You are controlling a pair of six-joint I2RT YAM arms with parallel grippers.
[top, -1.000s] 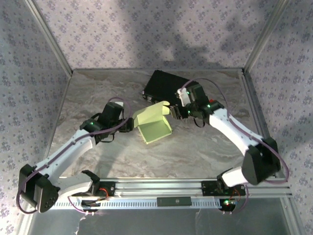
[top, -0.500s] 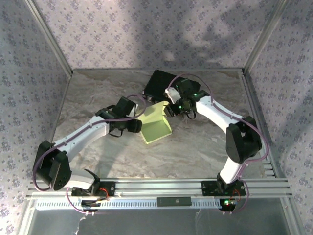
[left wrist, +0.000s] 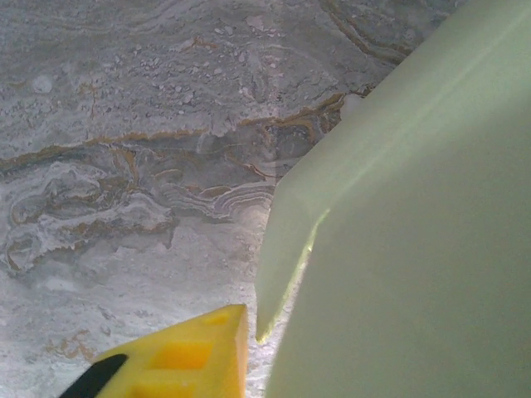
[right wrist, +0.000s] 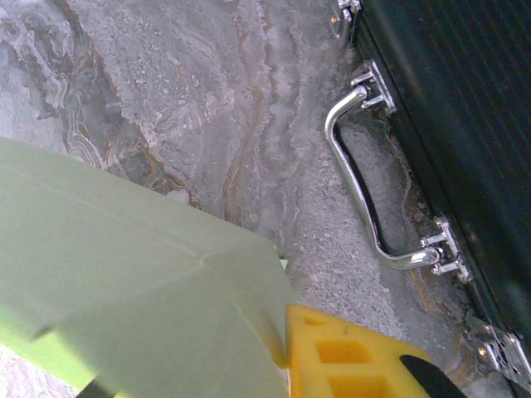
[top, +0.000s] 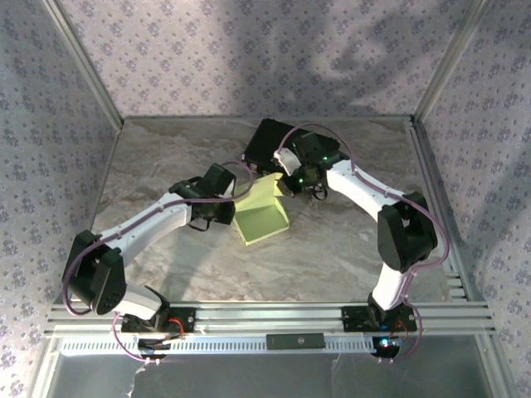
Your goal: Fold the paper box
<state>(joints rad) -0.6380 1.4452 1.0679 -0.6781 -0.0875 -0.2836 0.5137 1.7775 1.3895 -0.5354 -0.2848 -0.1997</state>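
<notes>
Paper box (top: 264, 217) near mid-worktop (top: 158, 166), just in front of black case (top: 274, 139), seemingly apart from it. Pale green card, partly folded: shallow tray shape with low walls, one panel raised and tilted at the far side. Left gripper (top: 231, 209) at the box's left edge, arm reaching in from lower left. Right gripper (top: 288, 184) at the box's far right corner, between box and case, arm bent in from the right. Left wrist view: green card close up across the right half, a folded edge standing over the marble. One yellow finger (left wrist: 174, 361) low in that view, just beside the edge, contact uncertain. Left gripper's state: cannot tell, clamped on card or merely next to it. Right wrist view: card across the lower left, with a crease and a stepped edge. Yellow finger (right wrist: 348, 361) hard against that edge, seemingly touching, second finger hidden behind card. Right gripper's state: cannot tell either. Same view, right side: case wall with chrome handle (right wrist: 330, 128) lying down toward the marble, metal latches along the rim. Patterned walls (top: 249, 50) on three sides of the worktop.
</notes>
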